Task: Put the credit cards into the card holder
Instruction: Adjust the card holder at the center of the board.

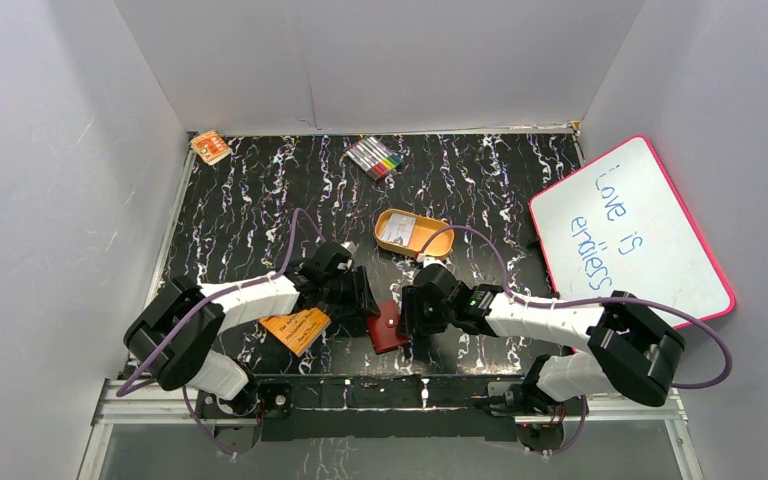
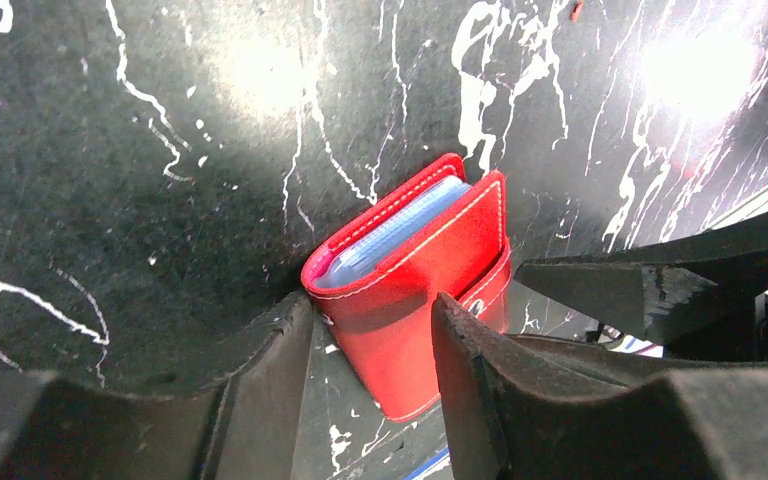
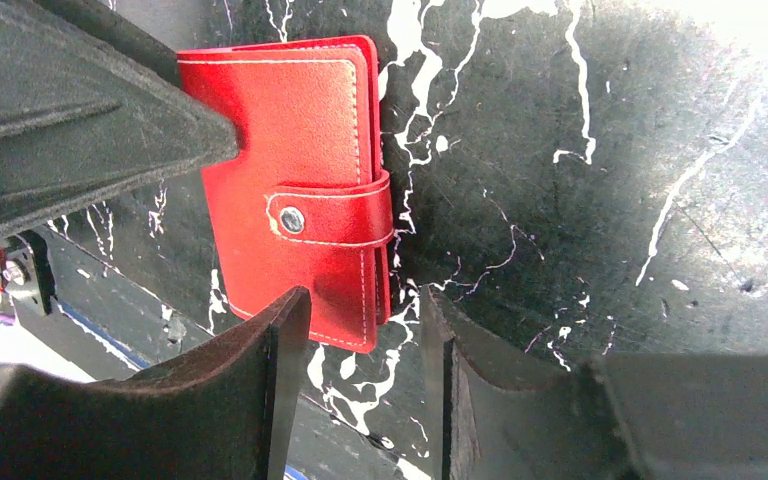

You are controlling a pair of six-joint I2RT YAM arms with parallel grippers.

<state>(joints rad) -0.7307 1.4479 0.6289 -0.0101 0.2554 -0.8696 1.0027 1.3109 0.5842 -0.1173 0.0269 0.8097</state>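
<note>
The red card holder (image 1: pixel 388 327) lies closed on the black marbled table near the front edge, its snap tab (image 3: pixel 325 218) fastened. In the left wrist view its bluish-clear pockets (image 2: pixel 390 232) show at the open edge. My left gripper (image 1: pixel 367 302) is open just left of it, with the fingers straddling its near corner (image 2: pixel 370 305). My right gripper (image 1: pixel 408 312) is open just right of it, one finger over its lower corner (image 3: pixel 365 300). A pale whitish credit card (image 1: pixel 396 231) lies inside the orange-tan tin (image 1: pixel 430 241) behind the grippers.
A flat orange booklet (image 1: pixel 295 329) lies under my left arm. A pack of markers (image 1: pixel 375 157) and a small orange box (image 1: pixel 210 147) sit at the back. A pink-framed whiteboard (image 1: pixel 630 235) leans at the right. White walls enclose the table.
</note>
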